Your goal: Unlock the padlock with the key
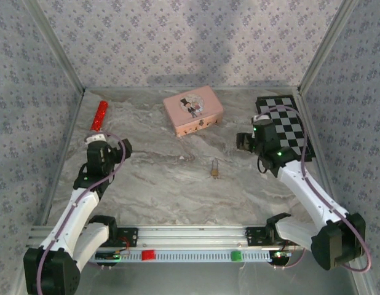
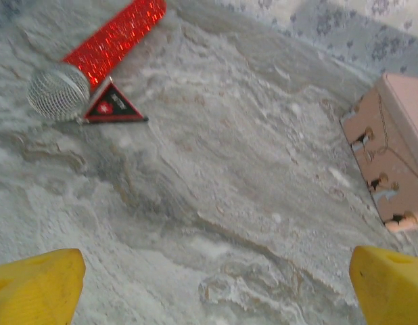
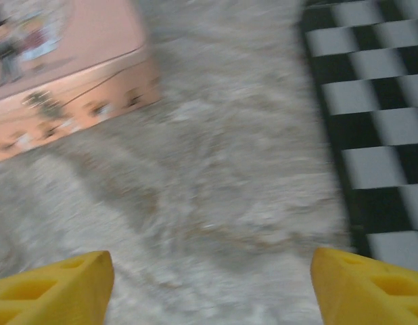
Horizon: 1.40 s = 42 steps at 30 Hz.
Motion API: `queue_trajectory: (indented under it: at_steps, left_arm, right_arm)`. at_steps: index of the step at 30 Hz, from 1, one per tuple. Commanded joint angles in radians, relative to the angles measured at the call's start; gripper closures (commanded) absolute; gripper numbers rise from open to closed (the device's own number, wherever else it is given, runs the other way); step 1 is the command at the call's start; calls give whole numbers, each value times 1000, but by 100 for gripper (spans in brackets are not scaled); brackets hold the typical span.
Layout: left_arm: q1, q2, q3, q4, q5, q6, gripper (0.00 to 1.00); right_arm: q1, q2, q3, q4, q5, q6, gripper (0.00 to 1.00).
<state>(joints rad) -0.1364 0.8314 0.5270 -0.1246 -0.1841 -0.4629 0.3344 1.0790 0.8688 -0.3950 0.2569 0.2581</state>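
Plainly, the task is sitting at its very end: both arms are hovering over the table (image 1: 153, 190) and nothing is being held. The padlock (image 1: 213, 169) is lying on bare marble near the middle of the table, in front of the box (image 1: 193, 110) and well apart from it, roughly between the two arms. It is too small to tell whether the key is lying beside it or sitting in it.

The left gripper (image 2: 212, 284) is hanging with its fingers (image 2: 36, 284) spread wide, facing the red stick (image 2: 114, 40) and the box's corner. The right gripper (image 3: 212, 284) is likewise gaping, looking down at the marble between the box and the checkerboard (image 3: 371, 101). Neither is pointing at the padlock.

The next move, as I judge it, is calling for both arms to go back to their rest poses, leaving the padlock where it lies.
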Motion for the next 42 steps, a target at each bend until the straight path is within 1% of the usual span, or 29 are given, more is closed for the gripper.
queue_trajectory:
  at_steps: [1, 2, 3, 4, 6, 8, 10, 11, 13, 14, 18, 20, 22, 23, 24, 25, 26, 28, 31, 32, 33, 34, 35, 36, 37, 38, 39, 40, 42]
  left_arm:
    - [7, 7, 45, 17, -105, 35, 0]
    - [8, 11, 44, 23, -123, 45, 0]
    - [7, 16, 39, 28, -152, 57, 0]
    - [6, 20, 24, 39, -205, 58, 0]
    - [6, 23, -28, 76, -320, 32, 0]
    - [5, 16, -93, 150, -376, 46, 0]
    - [6, 12, -166, 289, -358, 132, 0]
    - [6, 14, -178, 314, -349, 152, 0]
    - [5, 30, -164, 299, -341, 195, 0]
    - [2, 47, -163, 312, -353, 206, 0]
    - [-7, 156, -166, 406, -415, 306, 0]
    - [-8, 230, -174, 477, -417, 339, 0]
    - [-6, 312, -186, 562, -368, 356, 0]
    - [-8, 344, -190, 608, -371, 356, 0]
    - [-11, 356, -175, 595, -370, 357, 0]
    - [-9, 374, -188, 668, -361, 380, 0]
    - [0, 396, -203, 742, -337, 404, 0]
    - [34, 448, -186, 796, -238, 430, 0]
    - [43, 544, -154, 878, -138, 473, 0]
    - [59, 588, -169, 951, -86, 464, 0]
    - [66, 665, -198, 1096, -76, 464, 0]
    - [69, 716, -199, 1145, -94, 456, 0]
    - [76, 720, -179, 1103, -82, 450, 0]
    - [84, 700, -139, 988, -42, 448, 0]
    - [110, 703, -134, 977, 14, 441, 0]
    - [114, 712, -130, 990, 21, 438, 0]
    - [118, 701, -123, 954, 31, 436, 0]
    - [122, 704, -123, 959, 38, 435, 0]
    - [125, 701, -121, 949, 42, 435, 0]
  right_arm:
    - [-37, -76, -53, -31, 270, 7, 18]
    - [-48, -99, -85, -2, 304, 3, 12]
    - [-62, -119, -126, 43, 334, -9, 2]
    - [-74, -136, -178, 106, 356, -34, 1]
    - [-98, -150, -248, 179, 362, -30, 1]
    - [-145, -142, -285, 201, 317, 23, 1]
    - [-185, -122, -312, 231, 272, 46, 1]
    - [-195, -113, -321, 243, 269, 53, 1]
    - [-215, -91, -344, 274, 270, 55, 1]
    - [-222, -81, -351, 290, 271, 55, 1]
    - [-228, -28, -392, 410, 306, 29, 1]
    - [-227, 4, -408, 464, 323, 16, 1]
    - [-224, 44, -435, 537, 338, -4, 1]
    - [-224, 64, -446, 571, 345, -9, 1]
    - [-225, 87, -458, 607, 348, -14, 1]
    - [-225, 102, -469, 650, 346, -27, 1]
    - [-222, 112, -468, 679, 343, -55, 1]
    - [-208, 138, -483, 785, 332, -123, 1]
    - [-200, 191, -494, 917, 270, -191, 1]
    - [-204, 209, -501, 979, 235, -216, 1]
    - [-207, 231, -514, 1056, 190, -252, 1]
    - [-210, 257, -524, 1140, 163, -289, 1]
    - [-213, 277, -522, 1169, 140, -309, 1]
    - [-230, 299, -511, 1164, 81, -317, 1]
    - [-250, 323, -505, 1186, 32, -326, 1]
    - [-261, 335, -499, 1178, 0, -329, 1]
    - [-273, 350, -498, 1182, -47, -331, 1]
    - [-280, 364, -499, 1194, -79, -338, 1]
    - [-284, 379, -504, 1212, -101, -344, 1]
